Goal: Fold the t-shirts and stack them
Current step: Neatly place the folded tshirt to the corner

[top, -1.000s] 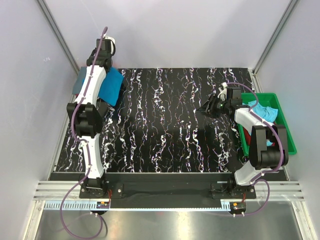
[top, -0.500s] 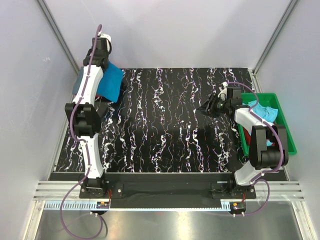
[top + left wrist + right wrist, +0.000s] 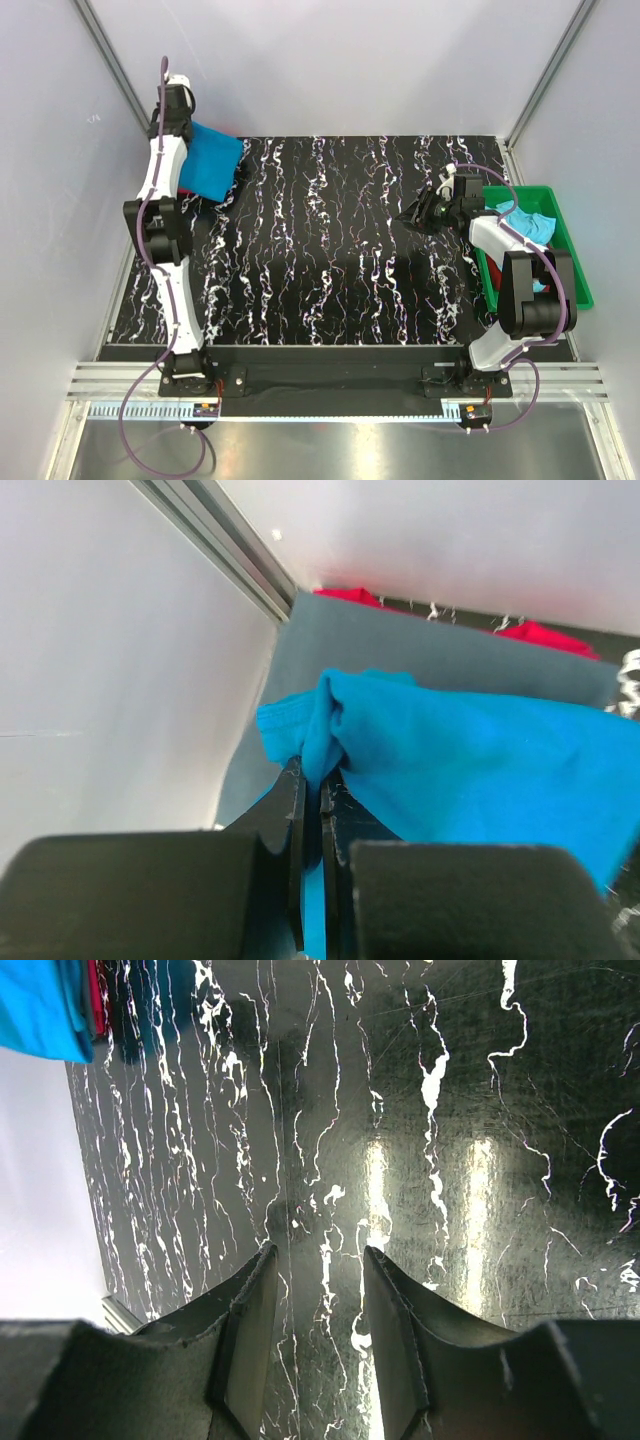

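The left arm (image 3: 163, 172) and right arm (image 3: 495, 235) are clad in white and black, trailed by purple cables (image 3: 122, 420); the left claw (image 3: 310, 800) and right claw (image 3: 315, 1295) are black.

A black table (image 3: 330, 250) veined with white, marble-like streaks fills the middle of the top view. A green plastic tray (image 3: 525, 189) sits at its right edge. Pale grey walls (image 3: 350, 60) close in the upper frame. Aluminium rails (image 3: 330, 380) cross the bottom, with a steel surface (image 3: 330, 445) below them.
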Controlling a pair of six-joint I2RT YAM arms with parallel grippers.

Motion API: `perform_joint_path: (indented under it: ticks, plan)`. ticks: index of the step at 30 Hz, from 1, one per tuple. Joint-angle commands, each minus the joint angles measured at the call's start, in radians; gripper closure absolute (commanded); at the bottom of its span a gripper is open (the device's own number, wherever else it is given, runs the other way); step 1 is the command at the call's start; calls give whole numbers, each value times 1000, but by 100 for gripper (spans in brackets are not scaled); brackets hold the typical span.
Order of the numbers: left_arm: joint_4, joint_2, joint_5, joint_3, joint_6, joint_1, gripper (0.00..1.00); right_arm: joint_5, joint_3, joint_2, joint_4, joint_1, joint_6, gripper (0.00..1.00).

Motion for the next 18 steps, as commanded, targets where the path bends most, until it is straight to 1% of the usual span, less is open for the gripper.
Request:
perform_joint_path:
  ticks: [1, 5, 7, 10, 13, 14, 18]
  plan:
    - [107, 54, -12, 66, -20, 22, 100, 19, 4, -26, 29, -2, -12, 53]
    - [174, 97, -24, 69, -9, 53, 100, 26, 4, -28, 29, -3, -14, 53]
    - [178, 124, -41, 92, -15, 71, 100, 31, 4, -26, 27, -2, -16, 53]
    - [179, 127, -50, 90, -78, 96, 100, 42, 7, -16, 26, -2, -20, 53]
    - [184, 103, 36, 58, -184, 137, 100, 45, 13, -2, 23, -2, -22, 53]
    - [200, 98, 53, 50, -198, 151, 100, 46, 15, 0, 21, -2, -22, 53]
    - [240, 123, 126, 65, -189, 160, 100, 55, 12, -6, 15, -2, -26, 53]
